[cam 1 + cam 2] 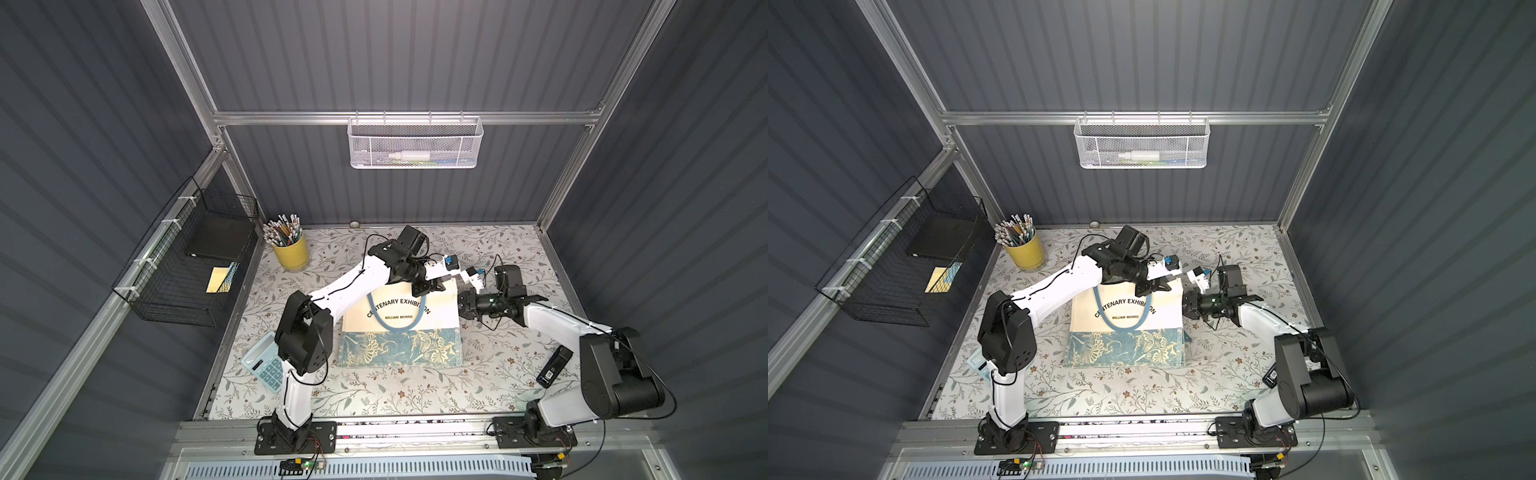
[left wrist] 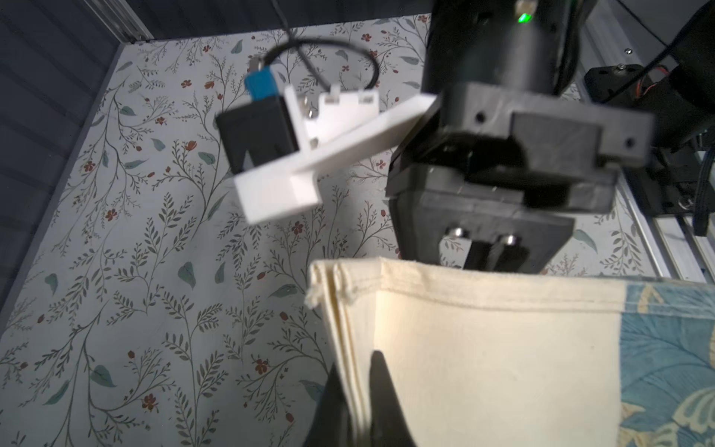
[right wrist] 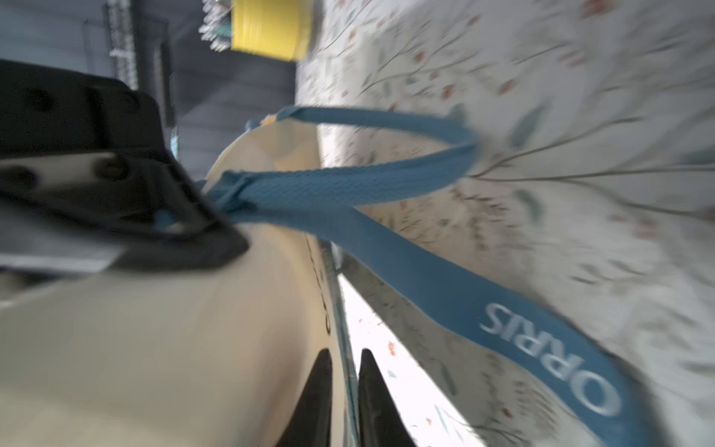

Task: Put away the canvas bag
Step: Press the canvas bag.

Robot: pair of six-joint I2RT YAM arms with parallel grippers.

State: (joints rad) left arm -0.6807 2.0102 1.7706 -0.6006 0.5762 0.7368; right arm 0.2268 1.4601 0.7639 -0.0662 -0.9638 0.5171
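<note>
At one upper corner, the canvas bag was pinched by the left gripper and right gripper; light, limp cloth, it was judged best held by its hems.

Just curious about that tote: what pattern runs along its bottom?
A blue-and-gold floral band on the canvas bag, clearest in a top view.

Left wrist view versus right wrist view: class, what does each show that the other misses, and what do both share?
Only the left wrist view: the right gripper and the white camera mount on it. Only the right wrist view: the blue handle and the yellow pencil cup. Both: the cream canvas bag pinched between that arm's own fingertips, over the floral table cover.
</note>
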